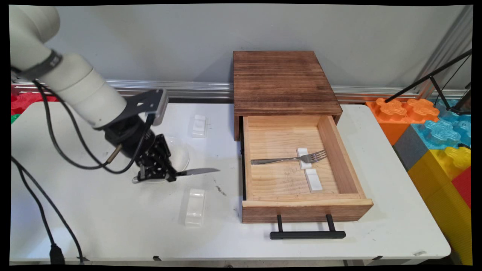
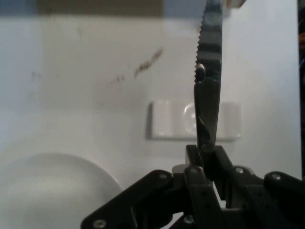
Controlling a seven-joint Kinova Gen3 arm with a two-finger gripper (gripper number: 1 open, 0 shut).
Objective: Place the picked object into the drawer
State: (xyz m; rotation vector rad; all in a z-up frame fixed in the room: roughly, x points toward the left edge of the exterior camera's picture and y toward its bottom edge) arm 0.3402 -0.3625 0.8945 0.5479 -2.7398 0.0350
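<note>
White table (image 1: 113,226) holds an open wooden drawer box (image 1: 282,82) with a silver fork (image 1: 286,159) lying on a small white rest (image 1: 303,158) inside, and well to its left the black two-finger gripper (image 1: 165,175) is squeezed tight on the handle of a silver knife with a jagged edge (image 1: 197,171). That knife sticks out flat above the table, near a white round plate (image 1: 180,154) and a white block rest (image 1: 195,206). I think the thin handle could slip or twist in the fingers (image 2: 196,183), because they only pinch a little bit of it, and then the knife could drop on the table or bump the plate.
</note>
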